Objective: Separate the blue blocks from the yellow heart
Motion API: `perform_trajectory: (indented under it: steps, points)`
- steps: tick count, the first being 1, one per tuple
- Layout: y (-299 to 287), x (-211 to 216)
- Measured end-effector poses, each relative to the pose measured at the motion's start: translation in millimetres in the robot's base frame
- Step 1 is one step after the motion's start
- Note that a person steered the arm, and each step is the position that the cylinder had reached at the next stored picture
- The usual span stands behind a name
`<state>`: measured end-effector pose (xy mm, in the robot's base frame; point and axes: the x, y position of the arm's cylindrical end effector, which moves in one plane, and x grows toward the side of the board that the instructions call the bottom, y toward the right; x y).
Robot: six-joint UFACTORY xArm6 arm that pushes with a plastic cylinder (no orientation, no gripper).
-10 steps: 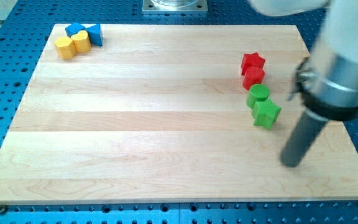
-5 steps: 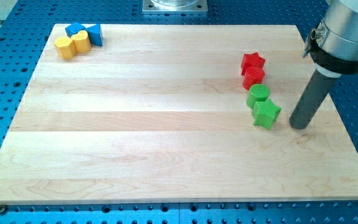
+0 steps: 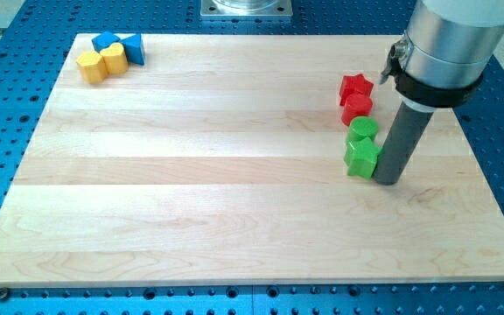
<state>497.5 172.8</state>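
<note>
Two blue blocks sit in the board's top left corner: a cube-shaped one (image 3: 105, 41) and a triangular one (image 3: 135, 48). Touching them below are two yellow blocks: a heart-like one (image 3: 113, 59) and a hexagonal one (image 3: 90, 66). My tip (image 3: 387, 179) is far away at the view's right, pressed against the right side of a green star block (image 3: 362, 158).
A green cylinder (image 3: 364, 130) sits just above the green star. A red star (image 3: 356, 87) and a second red block (image 3: 356, 108) stand above that. The wooden board (image 3: 234, 192) lies on a blue perforated table.
My tip has moved up and to the left, from the board's lower right to the green star, and has pushed that star a little to the left.
</note>
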Motion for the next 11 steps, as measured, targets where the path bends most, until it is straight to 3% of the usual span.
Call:
perform_trajectory:
  steps: [3,4,5,10,11]
  points:
    - [-1.3,74.5]
    - [-14.0,73.7]
    - [-46.0,43.8]
    - [-477.4,-100.5]
    - [-477.9,-124.7]
